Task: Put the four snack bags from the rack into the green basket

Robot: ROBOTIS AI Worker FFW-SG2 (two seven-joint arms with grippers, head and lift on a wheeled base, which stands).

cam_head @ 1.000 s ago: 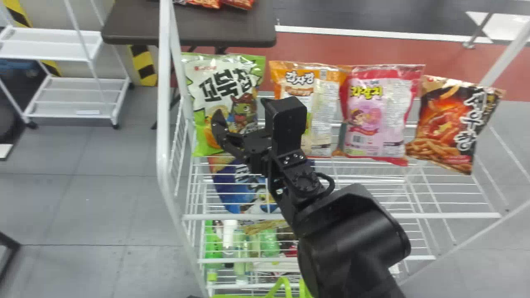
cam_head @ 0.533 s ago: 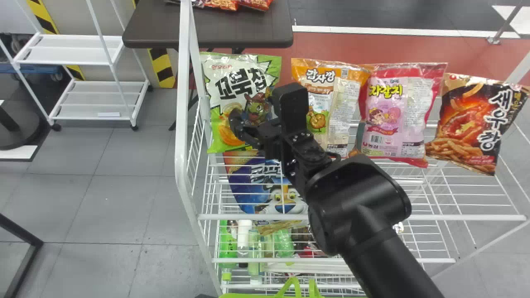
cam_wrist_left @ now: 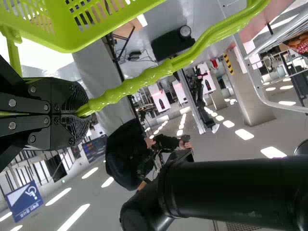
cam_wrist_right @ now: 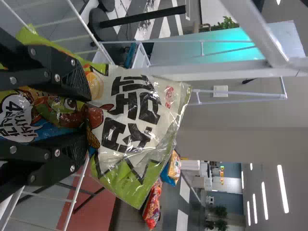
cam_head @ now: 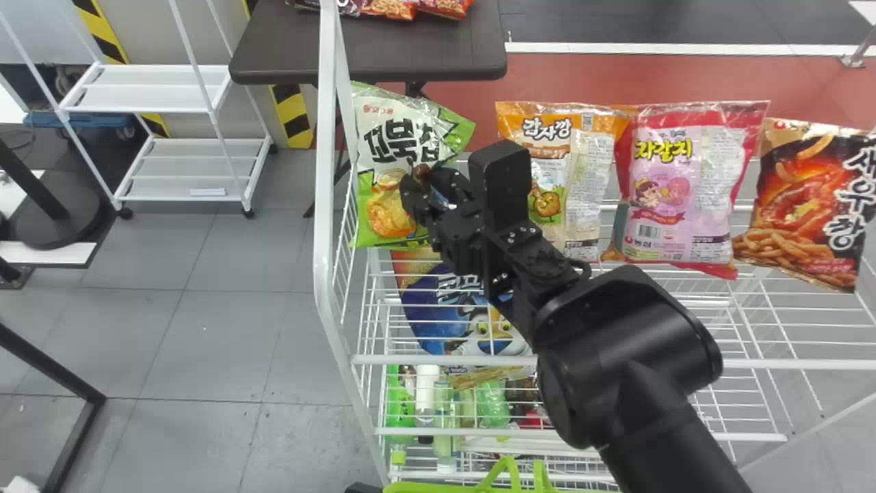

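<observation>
Right hand (cam_head: pixel 430 179) has the green-and-white snack bag (cam_head: pixel 390 140) pinched between its fingers, over at the left end of the rack (cam_head: pixel 328 226). Next to it, going right, are the orange bag (cam_head: pixel 540 137), the pink bag (cam_head: pixel 667 188) and the dark shrimp-snack bag (cam_head: pixel 807 198), all upright on the rack. Left hand (cam_head: pixel 363 487) is down at the bottom edge, clamped on the handle (cam_wrist_left: pixel 139 84) of the green basket (cam_head: pixel 438 487). A blue bag (cam_head: pixel 438 308) sits lower in the rack, fwiw.

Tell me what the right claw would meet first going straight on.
Most likely the green-and-white snack bag, which the right claw seems to be gripping; depth beyond it is unclear.
</observation>
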